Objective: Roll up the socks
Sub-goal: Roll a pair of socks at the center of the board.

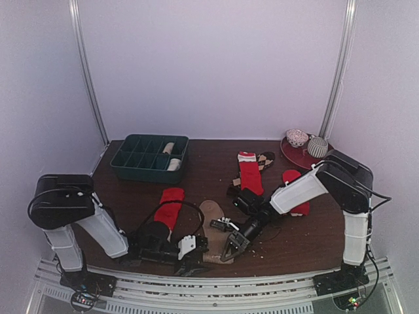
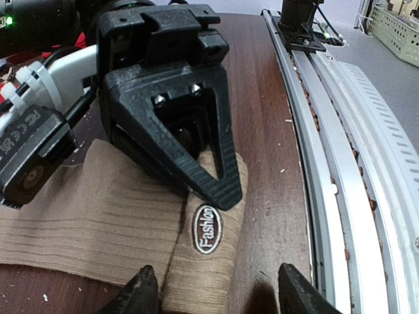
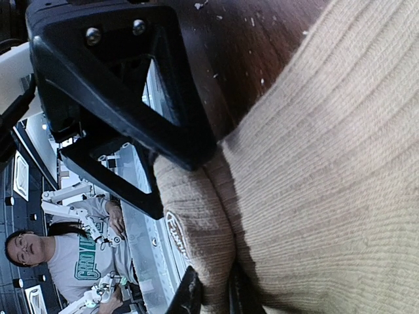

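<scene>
Room: pale walls (image 1: 209, 65).
Surface: dark wood tabletop (image 1: 209, 170).
Near edge: tan sock (image 2: 98, 222), pinched by right gripper (image 3: 213, 297); left gripper (image 2: 216, 294) wide.

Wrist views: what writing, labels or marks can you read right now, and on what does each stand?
"Fashion": on the oval patch of the tan sock, left wrist view.
Same patch in the right wrist view: sideways and partly hidden, not fully readable.
Green lettering on the bystander's T-shirt: too blurred to read.
Raised marks on the black housing: too blurred to read.
</scene>
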Robot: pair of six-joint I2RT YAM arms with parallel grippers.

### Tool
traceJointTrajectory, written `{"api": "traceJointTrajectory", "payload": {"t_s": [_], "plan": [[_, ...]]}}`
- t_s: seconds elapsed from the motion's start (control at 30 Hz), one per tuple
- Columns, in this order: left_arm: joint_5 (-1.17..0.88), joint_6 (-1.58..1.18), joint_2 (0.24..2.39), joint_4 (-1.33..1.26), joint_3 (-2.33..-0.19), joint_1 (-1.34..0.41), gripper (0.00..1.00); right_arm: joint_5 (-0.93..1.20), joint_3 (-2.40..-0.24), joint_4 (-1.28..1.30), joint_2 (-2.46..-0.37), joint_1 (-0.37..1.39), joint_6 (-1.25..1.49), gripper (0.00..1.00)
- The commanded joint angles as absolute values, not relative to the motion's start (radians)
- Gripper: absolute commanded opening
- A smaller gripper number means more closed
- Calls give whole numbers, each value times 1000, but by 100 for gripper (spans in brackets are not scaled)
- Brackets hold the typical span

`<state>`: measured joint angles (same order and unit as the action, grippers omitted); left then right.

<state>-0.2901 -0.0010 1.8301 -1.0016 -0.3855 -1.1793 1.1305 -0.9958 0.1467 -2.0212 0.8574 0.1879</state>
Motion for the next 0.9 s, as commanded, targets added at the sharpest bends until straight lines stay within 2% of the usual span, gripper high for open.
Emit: {"api": "traceJointTrajectory", "payload": {"t_s": [0.0, 0.27, 0.3, 0.37, 0.4, 0.43, 0.63, 0.77, 0.87], "plan": [[-313, -18, 1867, -1092, -416, -1183, 57, 1043, -949, 209, -2064, 853, 187, 6], [-342, -42, 1914, -1112, -445, -1183, 40, 1032, -938, 196, -2061, 852, 188, 6], [-349, -46, 1919, -1114, -449, -1183, 35, 1030, -936, 195, -2059, 852, 188, 6], [-358, -59, 1931, -1097, -460, -1183, 17, 1026, -935, 194, -2056, 853, 185, 7], [-361, -73, 1936, -1087, -466, -1183, 5, 1021, -936, 196, -2052, 853, 179, 8], [-354, -90, 1939, -1079, -465, -1183, 0, 1013, -936, 198, -2044, 853, 174, 8], [-316, -270, 1915, -917, -454, -1182, 0, 949, -919, 126, -1903, 853, 186, 18], [-338, -455, 1865, -784, -431, -1170, 0, 824, -844, -52, -1681, 859, 219, 24], [-409, -599, 1846, -794, -382, -1141, 0, 644, -725, -216, -1496, 906, 169, 29]]}}
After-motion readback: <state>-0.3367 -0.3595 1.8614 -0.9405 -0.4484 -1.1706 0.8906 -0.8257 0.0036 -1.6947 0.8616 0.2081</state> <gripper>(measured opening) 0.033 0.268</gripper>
